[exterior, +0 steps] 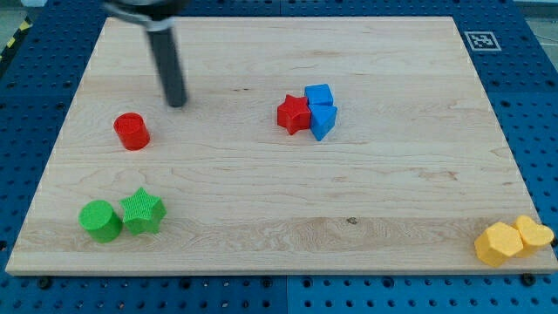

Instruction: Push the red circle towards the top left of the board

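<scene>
The red circle [132, 131] is a short red cylinder lying on the wooden board [279, 192] at the view's left, a little above mid height. My tip [177, 102] is the lower end of a dark rod coming down from the view's top left. It rests on the board up and to the right of the red circle, with a small gap between them.
A red star [294, 114] touches a blue cube [318, 95] and another blue block [323, 121] near the board's middle. A green circle [100, 220] and a green star [143, 212] sit at the bottom left. Two yellow blocks [513, 240] lie at the bottom right corner.
</scene>
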